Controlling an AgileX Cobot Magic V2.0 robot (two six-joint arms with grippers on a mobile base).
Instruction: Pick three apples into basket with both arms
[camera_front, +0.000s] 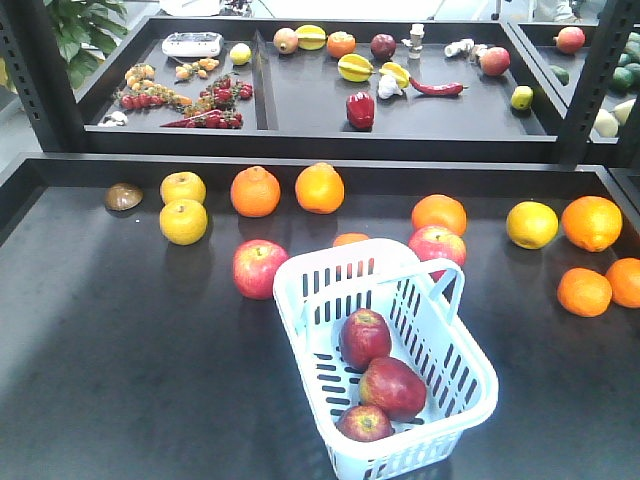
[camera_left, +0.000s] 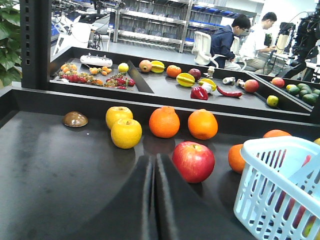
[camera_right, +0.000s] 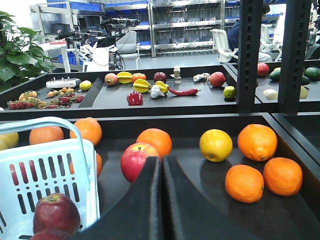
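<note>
The pale blue-white basket (camera_front: 330, 285) stands at the front middle of the black table. Three dark maroon apples lie in it: one at the back (camera_front: 365, 337), one in the middle (camera_front: 392, 387), one at the front (camera_front: 365, 423). Neither arm shows in the front view. My left gripper (camera_left: 154, 159) is shut on nothing, low over the table left of the basket (camera_left: 280, 185). My right gripper (camera_right: 161, 160) is also shut and empty, to the right of the basket (camera_right: 45, 165), where two apples show inside it.
Brighter red apples (camera_front: 259, 268) (camera_front: 437, 247) lie just behind the basket. Oranges (camera_front: 256, 191) (camera_front: 590, 222) and yellow fruits (camera_front: 183, 220) (camera_front: 531, 224) spread along the back and right. A raised rim and black posts (camera_front: 600, 80) border the table; behind it a tray (camera_front: 300, 100) holds mixed produce.
</note>
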